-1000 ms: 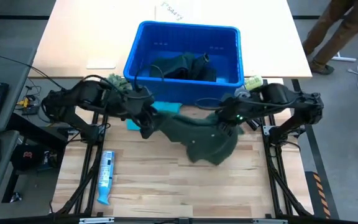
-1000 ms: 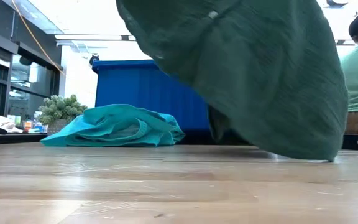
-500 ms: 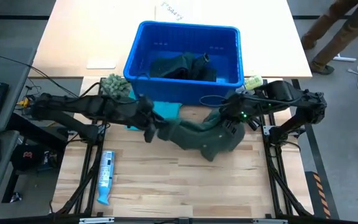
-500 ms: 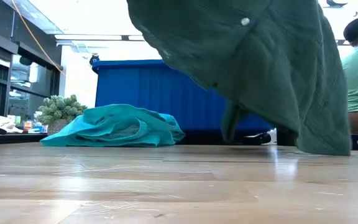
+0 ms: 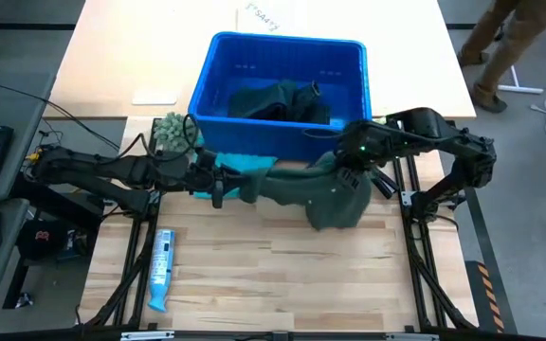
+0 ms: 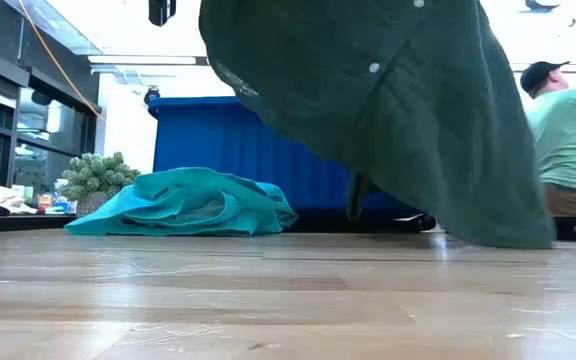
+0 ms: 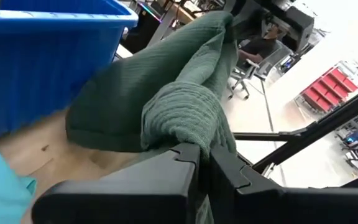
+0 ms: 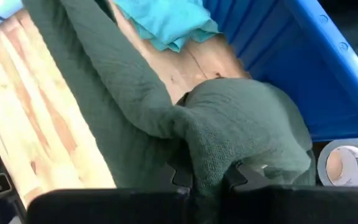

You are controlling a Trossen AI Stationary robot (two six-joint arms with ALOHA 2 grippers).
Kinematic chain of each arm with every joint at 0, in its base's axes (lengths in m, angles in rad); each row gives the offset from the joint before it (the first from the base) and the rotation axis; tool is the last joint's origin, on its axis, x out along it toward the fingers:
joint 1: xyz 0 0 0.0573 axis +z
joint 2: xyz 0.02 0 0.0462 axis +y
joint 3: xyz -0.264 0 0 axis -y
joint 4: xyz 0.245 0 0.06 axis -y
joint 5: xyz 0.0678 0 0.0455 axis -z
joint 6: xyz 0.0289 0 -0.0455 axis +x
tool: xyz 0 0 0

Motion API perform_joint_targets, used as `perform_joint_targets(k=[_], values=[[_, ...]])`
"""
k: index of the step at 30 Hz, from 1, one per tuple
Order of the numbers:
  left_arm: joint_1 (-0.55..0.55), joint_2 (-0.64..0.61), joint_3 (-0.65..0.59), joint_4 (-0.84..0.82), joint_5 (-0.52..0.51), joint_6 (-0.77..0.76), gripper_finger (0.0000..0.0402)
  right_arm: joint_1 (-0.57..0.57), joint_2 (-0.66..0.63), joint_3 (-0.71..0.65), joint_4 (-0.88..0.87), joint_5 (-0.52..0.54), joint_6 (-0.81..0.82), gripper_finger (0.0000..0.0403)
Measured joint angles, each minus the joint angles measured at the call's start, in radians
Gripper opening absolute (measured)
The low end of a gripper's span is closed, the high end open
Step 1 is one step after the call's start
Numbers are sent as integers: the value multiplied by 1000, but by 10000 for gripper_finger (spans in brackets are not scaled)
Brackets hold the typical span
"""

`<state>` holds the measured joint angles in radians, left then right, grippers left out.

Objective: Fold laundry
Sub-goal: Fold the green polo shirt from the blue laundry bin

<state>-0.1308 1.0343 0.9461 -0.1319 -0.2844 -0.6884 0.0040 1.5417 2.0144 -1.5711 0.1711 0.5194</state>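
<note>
You have a dark green garment (image 5: 306, 189) stretched in the air between the two arms, above the wooden bench (image 5: 254, 275) and just in front of the blue bin (image 5: 282, 52). Your left gripper (image 5: 224, 182) is clamped tight on one bunched end of it; in the left wrist view the cloth (image 7: 185, 118) bulges out as a thick, ribbed-looking roll right at the closed fingers (image 7: 185, 155). Your right gripper (image 5: 349, 166) is pinched shut on the other end, and the right wrist view shows the fabric (image 8: 241, 124) humped over the fingertips and running off in a long twisted band toward the other arm.

The garment is a heavy, textured weave, deep forest green, crumpled rather than flat. From the low view it hangs as a broad drape (image 6: 388, 110) with small pale buttons on it, its lowest edge down near the bench surface on the right arm's side; you cannot tell there whether it touches.

A bright turquoise piece (image 6: 183, 205) lies in a loose heap on the bench against the front wall of the bin, partly under the held cloth in the high view. More dark cloth (image 5: 278, 102) sits bundled inside the bin. A grey-green potted plant stands by the bin's left corner, and a roll of tape (image 8: 347, 165) lies beside the bin near your right arm.
</note>
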Motion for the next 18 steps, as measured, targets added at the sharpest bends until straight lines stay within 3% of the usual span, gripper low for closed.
perform_joint_targets(k=[6,10,18], values=[[13,6,-19,26,-4,6,0,-25,-37,-78,4,-4,-13,0],[30,6,-19,34,-9,28,0,-40,-150,-286,25,-19,28,0],[124,6,-19,121,-46,167,0,-39,-508,-716,299,-95,191,0]])
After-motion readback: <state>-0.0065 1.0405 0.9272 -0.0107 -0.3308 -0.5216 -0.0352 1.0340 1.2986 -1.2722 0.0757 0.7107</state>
